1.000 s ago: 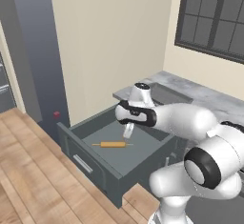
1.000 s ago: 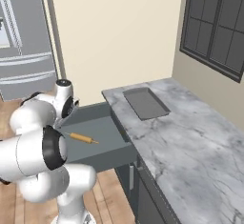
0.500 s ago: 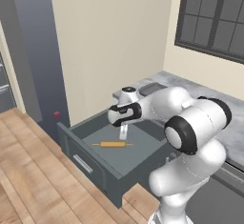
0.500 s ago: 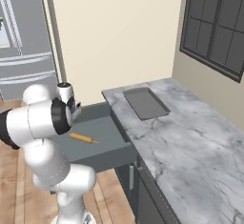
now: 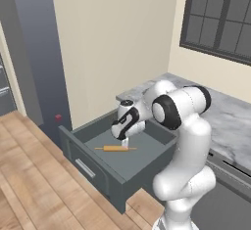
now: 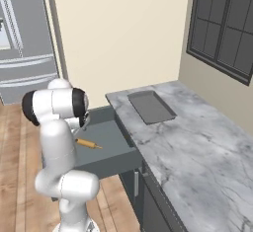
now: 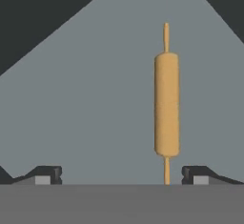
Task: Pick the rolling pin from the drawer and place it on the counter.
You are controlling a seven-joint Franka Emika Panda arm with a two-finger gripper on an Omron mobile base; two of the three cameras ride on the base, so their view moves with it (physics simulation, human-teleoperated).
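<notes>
In the hand view, going left to right, the 2 fingers stand fully spread with nothing between them, and the rolling pin lies nearer the right one, lengthwise along the view, flat on the floor of the drawer. From the left base view the gripper hangs just above the pin's barrel, though whether it sits squarely over the middle is hard to tell. The pin looks light, stiff and smooth, and being round it will likely roll if nudged. The thick middle barrel looks the best hold, not the thin handles. The counter lies to the right.
</notes>
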